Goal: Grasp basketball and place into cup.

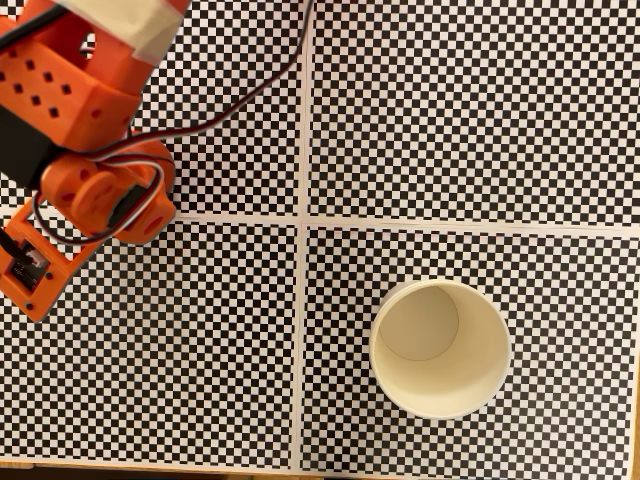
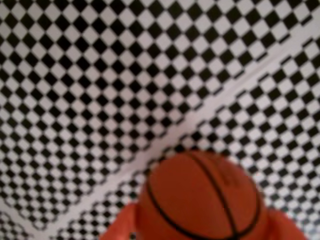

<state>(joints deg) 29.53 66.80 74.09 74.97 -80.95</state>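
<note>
**Orange ball is in the grip, but the cup is nowhere near lined up yet**

Orange plastic pincer [image 2: 200, 235] sits at the bottom edge of the wrist view, and the basketball [image 2: 200, 197] is wedged between its two fingers [image 2: 122, 225], one showing on each side of the ball. So it's closed about as far as the ball's width allows and it has the ball. The tips themselves are cut off by the frame, so I can't tell how deep the grip goes.

The cup [image 1: 440, 348] stands upright on the checkered tabletop [image 1: 450, 120] in the fixed view, mouth open and empty. The arm [image 1: 85, 150] is well away from the cup, off toward the top-left corner of that view. The ball doesn't show there at all, and the cup doesn't show in the wrist view either, only checkerboard and a white seam line [image 2: 200, 117].

What I'd worry about from here:

- Round smooth ball held by two side contacts. My guess is a jerky swing toward the cup could let it squirt out, and it would roll away on that flat surface.
- Paper cup, looks light. If the pincer comes in low and clips the rim, I'd expect the cup to tip or slide.
- The ball is narrower than the cup's mouth, but not hugely. Release off-centre and it could bounce off the rim.
- With the cup out of the wrist camera, lining up relies on the fixed view until it's close.
</note>
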